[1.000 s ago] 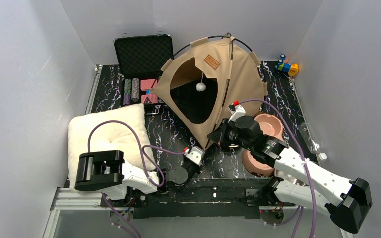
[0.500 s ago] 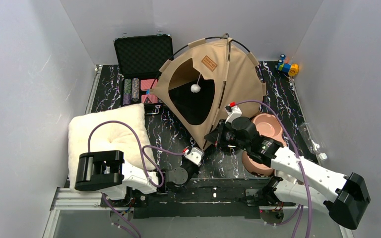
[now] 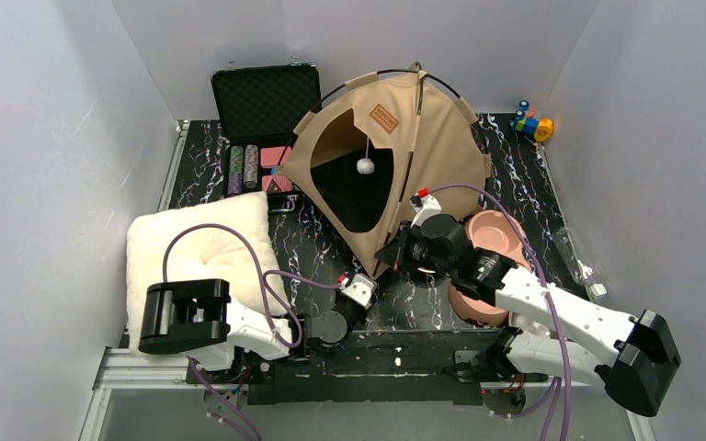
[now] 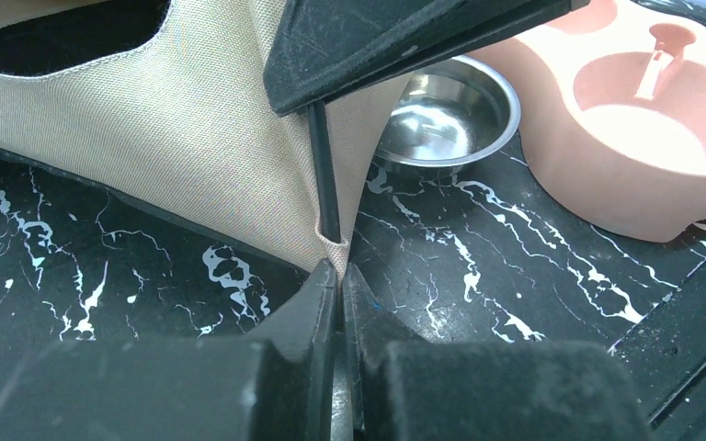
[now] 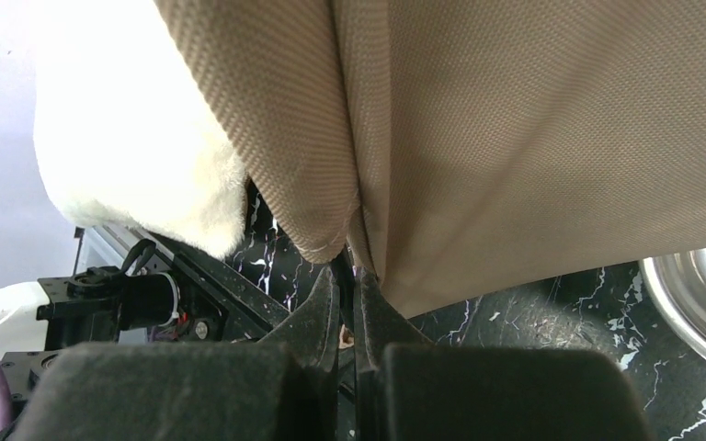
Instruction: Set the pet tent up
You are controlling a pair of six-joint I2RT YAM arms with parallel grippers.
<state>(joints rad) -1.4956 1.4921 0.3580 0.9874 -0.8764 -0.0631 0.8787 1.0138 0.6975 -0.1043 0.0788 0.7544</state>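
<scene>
Centrally, the pet tent (image 3: 432, 152) is standing toward the back of the black, white-veined, marble-look table (image 3: 322, 241), its tan woven canvas stretching into a rounded pyramid. A fuzzy white pom-pom (image 3: 364, 165) is hanging in the cat-head-shaped doorway (image 3: 358, 193), and a small brown label patch (image 3: 384, 118) is sitting above it.

The right gripper (image 5: 347, 276) is reaching to the tent's near corner, its jaws narrowed to a sliver and pinching a slim black pole there. The left gripper (image 4: 338, 276) is lying low just in front of that same corner. Its matte black fingers are pressing together at the tips, right beneath the pocket where the slim black pole (image 4: 324, 184) is entering the fabric; whether they are gripping anything I cannot tell.

A fluffy cream cushion (image 3: 198, 248) is resting at the left. A smooth pink feeder (image 3: 492, 234) is sitting at the right, near a shiny steel bowl (image 4: 446, 110).
</scene>
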